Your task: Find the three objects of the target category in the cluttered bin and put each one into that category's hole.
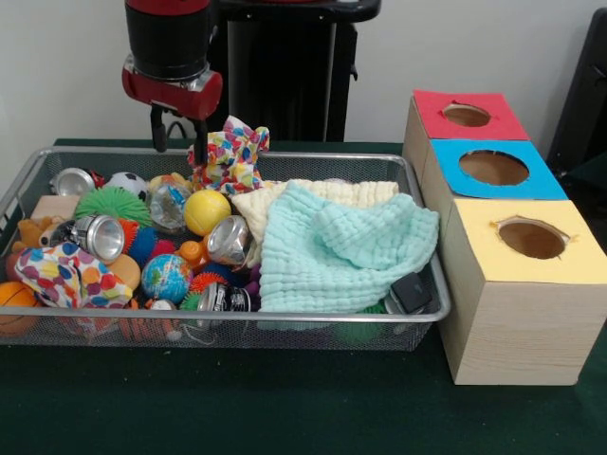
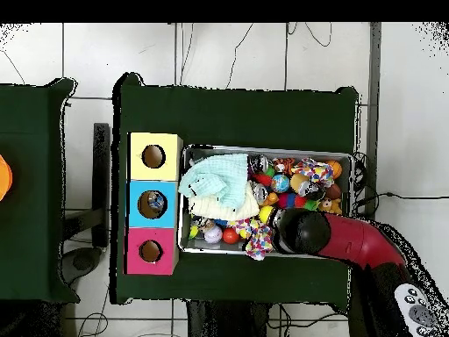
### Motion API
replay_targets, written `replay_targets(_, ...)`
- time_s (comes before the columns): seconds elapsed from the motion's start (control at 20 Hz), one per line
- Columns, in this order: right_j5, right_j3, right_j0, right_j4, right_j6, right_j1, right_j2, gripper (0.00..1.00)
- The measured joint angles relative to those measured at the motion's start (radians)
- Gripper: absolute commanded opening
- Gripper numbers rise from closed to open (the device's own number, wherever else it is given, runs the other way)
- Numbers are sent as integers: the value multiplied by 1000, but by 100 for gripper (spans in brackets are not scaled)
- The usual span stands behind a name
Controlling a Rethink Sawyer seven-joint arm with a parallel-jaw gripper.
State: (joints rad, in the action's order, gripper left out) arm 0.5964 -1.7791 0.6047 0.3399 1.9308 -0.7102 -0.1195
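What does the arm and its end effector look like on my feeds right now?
In the front view the wrist is a black cylinder with red bands above and below, the lower one edged in silver. The end effector has thin dark fingers, with a black cable looped behind. Overhead, the arm is glossy red with a rounded black end.

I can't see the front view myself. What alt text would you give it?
A red and black robot gripper hovers above a colourful spotted cloth at the far rim of a wire mesh bin packed with balls, cans and a mint cloth. Beside it stand three wooden boxes with round holes, topped red, blue and yellow.
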Motion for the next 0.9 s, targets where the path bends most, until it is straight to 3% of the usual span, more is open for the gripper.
replay_targets(0.55,-6,0,-35,-101,11,60,93,100)
replay_targets(0.9,-40,0,-65,-185,76,111,183,100)
